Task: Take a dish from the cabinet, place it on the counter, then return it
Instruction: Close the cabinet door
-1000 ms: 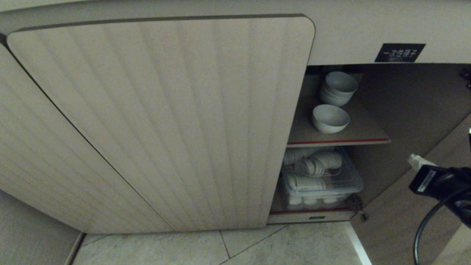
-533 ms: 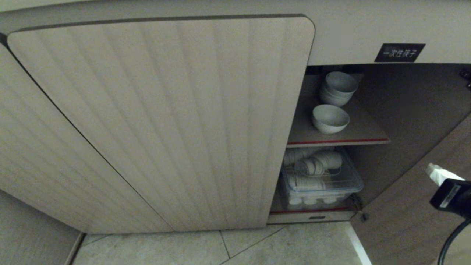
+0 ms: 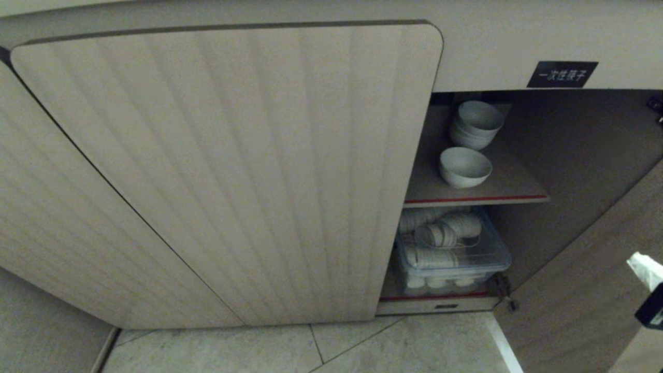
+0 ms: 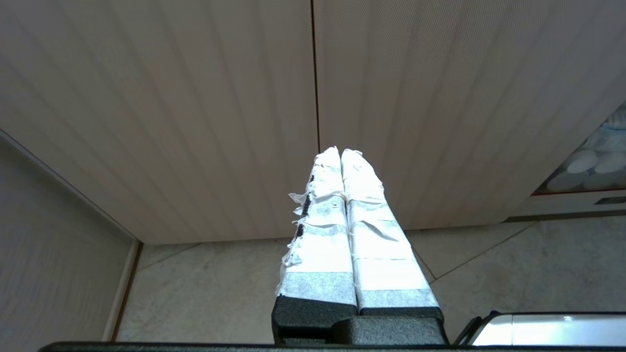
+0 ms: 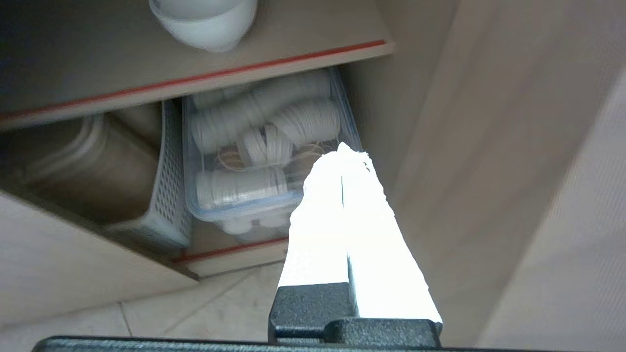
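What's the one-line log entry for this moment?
right gripper: shut, empty, outside cabinet by open door | left gripper: shut, parked | dish: on upper shelf, before bowl stack

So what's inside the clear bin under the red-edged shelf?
The clear bin holds stacked white disposable cups or lids lying on their sides. The closed door covers its left part in the head view, but the right wrist view shows what lies there.

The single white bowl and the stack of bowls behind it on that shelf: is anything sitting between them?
No. In the head view only bare shelf separates the bowl from the stack.
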{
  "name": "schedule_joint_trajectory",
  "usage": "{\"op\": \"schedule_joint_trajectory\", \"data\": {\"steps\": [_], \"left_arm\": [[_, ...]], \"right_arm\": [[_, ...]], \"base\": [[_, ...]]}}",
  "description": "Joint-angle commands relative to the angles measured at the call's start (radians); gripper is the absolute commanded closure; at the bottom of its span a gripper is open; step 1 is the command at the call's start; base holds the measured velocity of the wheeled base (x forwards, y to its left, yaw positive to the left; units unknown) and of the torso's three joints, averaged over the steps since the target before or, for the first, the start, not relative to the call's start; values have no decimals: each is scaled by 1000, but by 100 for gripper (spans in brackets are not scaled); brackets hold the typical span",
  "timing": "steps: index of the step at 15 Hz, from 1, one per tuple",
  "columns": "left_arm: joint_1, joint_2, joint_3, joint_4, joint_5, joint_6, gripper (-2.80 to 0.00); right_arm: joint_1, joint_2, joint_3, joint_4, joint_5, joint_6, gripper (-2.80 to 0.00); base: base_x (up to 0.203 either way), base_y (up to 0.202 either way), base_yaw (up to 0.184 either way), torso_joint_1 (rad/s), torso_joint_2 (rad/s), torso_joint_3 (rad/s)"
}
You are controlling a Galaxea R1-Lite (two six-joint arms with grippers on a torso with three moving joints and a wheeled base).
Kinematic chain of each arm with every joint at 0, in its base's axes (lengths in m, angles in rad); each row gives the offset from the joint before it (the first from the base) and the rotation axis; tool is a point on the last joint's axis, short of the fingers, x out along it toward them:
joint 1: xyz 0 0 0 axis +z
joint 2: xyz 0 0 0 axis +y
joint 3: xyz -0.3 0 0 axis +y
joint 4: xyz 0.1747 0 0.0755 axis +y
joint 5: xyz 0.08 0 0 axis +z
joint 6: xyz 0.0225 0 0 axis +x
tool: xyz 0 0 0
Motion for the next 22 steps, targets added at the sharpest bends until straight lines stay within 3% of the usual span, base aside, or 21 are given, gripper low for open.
{"op": "schedule_joint_trajectory", "data": {"steps": [1, 5, 15, 22], "left_arm": [[0, 0, 0, 0, 0, 0, 0], [0, 0, 0, 0, 0, 0, 0], [0, 0, 0, 0, 0, 0, 0], [0, 0, 0, 0, 0, -1, 0]], "right_arm": [[-36, -57, 38, -10, 41, -37, 0], [-87, -163, 89, 1, 142, -97, 0], [-126, -373, 99, 171, 132, -140, 0], [-143, -553, 99, 404, 93, -175, 0]], "base": [[0, 0, 0, 0, 0, 0], [0, 0, 0, 0, 0, 0], [0, 0, 0, 0, 0, 0], [0, 0, 0, 0, 0, 0]]}}
